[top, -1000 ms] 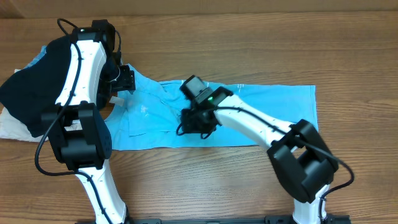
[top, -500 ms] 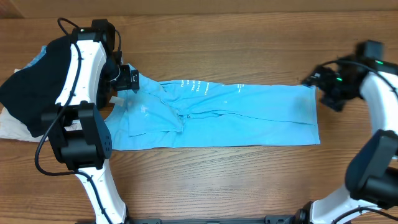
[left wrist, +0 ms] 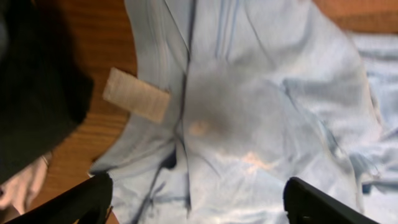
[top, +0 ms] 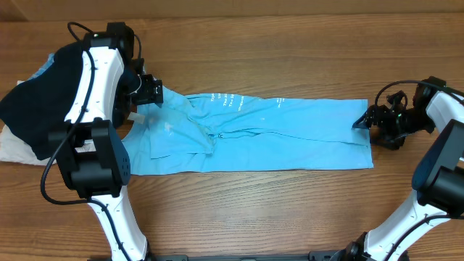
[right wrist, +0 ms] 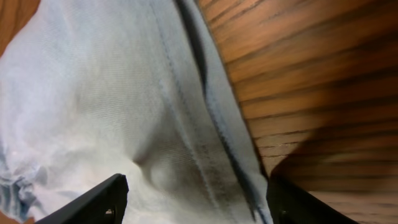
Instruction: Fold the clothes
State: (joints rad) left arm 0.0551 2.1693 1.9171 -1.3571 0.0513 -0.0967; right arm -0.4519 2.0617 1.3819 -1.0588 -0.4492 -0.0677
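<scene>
Across the middle of the wooden table, the sky-blue T-shirt is lying folded into a long band, with white lettering showing along its far edge. Its left part is lying rumpled, its right part flat.

At the band's left end, the left gripper is hanging over the cloth near the far corner. In the wrist view its fingers are standing well spread. Creased blue fabric and a tan label are lying below them, and nothing is being pinched.

At the band's right edge, the right gripper is sitting low by the stitched hem. Its fingers are likewise standing apart to either side of that hem, gripping no cloth. Whether the tips are touching the fabric cannot be told.

Left of the shirt, a black garment is lying heaped, partly under the left arm. A cream garment is showing beneath it and a denim-blue scrap at its far side.
</scene>
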